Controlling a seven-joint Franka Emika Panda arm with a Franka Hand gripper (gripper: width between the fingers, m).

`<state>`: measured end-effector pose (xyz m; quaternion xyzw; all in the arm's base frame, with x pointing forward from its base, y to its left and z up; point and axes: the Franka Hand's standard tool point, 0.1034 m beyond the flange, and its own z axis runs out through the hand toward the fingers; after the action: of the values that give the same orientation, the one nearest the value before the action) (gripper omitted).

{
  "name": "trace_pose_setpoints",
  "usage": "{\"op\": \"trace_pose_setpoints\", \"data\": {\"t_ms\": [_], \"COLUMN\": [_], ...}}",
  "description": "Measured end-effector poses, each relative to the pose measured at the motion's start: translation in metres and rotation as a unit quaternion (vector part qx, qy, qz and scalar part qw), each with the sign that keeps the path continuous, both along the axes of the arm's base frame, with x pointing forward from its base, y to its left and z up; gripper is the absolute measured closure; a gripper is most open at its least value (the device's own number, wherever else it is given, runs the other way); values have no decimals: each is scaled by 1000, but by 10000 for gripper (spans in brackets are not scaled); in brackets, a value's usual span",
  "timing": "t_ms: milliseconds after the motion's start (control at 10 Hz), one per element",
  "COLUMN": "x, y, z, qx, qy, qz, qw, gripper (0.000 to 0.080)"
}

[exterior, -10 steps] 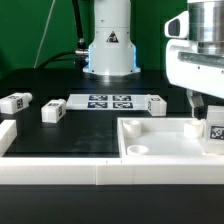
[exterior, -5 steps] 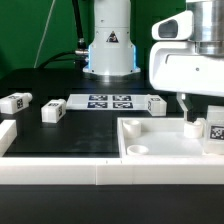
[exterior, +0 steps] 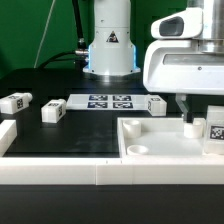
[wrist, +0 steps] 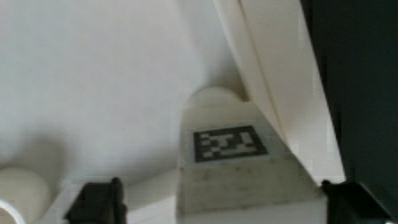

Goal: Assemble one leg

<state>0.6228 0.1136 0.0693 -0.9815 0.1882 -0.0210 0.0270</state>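
A white leg (wrist: 228, 150) with a square tag stands upright in the near right corner of the large white tray (exterior: 150, 140). It also shows in the exterior view (exterior: 213, 130). My gripper (exterior: 204, 124) is lowered over it, and in the wrist view (wrist: 214, 205) its two dark fingertips (wrist: 98, 200) stand either side of the leg. The jaws are open, with a gap showing between one finger and the leg. Three more legs lie on the black table: one (exterior: 14, 102), a second (exterior: 52, 111) and a third (exterior: 157, 104).
The marker board (exterior: 110, 101) lies flat behind the tray. The robot base (exterior: 108, 45) stands at the back. A white rail (exterior: 50, 172) runs along the front, with a white block (exterior: 6, 135) at the exterior view's left.
The gripper has turned almost in place, so its body now reaches further toward the exterior view's left. The legs have not moved.
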Motion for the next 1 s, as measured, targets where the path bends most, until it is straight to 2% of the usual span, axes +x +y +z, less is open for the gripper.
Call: {"op": "trace_pose_setpoints", "data": {"t_ms": [100,200,600,1000], "x": [0,0,0,0], "y": [0,0,-3,-5], "z": [0,0,-1,-1], "qx": [0,0,3,22], "qy": [0,0,2,12], "qz": [-1,-1,-53,-277], "qw": [1000,1000,999,961], "gripper": [416,508,508,508]}}
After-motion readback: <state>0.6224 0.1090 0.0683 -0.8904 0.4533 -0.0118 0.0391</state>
